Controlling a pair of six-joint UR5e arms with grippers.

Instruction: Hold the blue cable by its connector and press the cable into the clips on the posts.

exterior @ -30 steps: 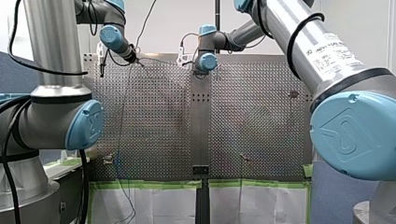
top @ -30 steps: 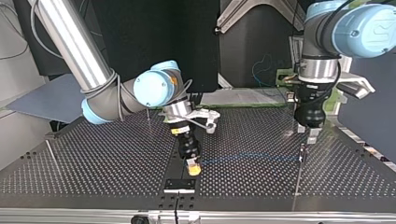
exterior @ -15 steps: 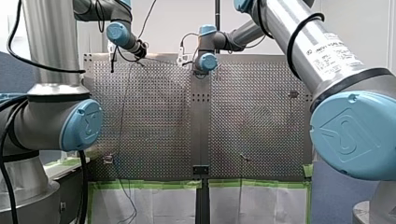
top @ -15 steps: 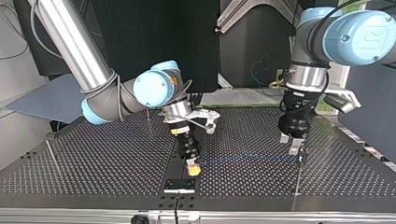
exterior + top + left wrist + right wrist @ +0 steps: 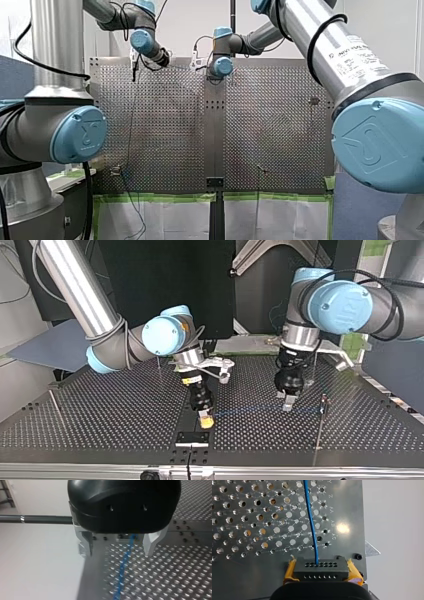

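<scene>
Blue cable point(image 5: 312, 525), connector point(image 5: 321, 570), table point(image 5: 237, 562) marked AB, AC

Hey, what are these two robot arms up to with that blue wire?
My right gripper, with yellow pads, is shut on the black rectangular connector at the end of the thin blue cable. The cable lies stretched over the perforated metal table toward a thin post. My left gripper, black with metal fingers, hovers open over the cable, which passes between its fingers ungripped. Whether the cable sits in any clip cannot be told.
</scene>
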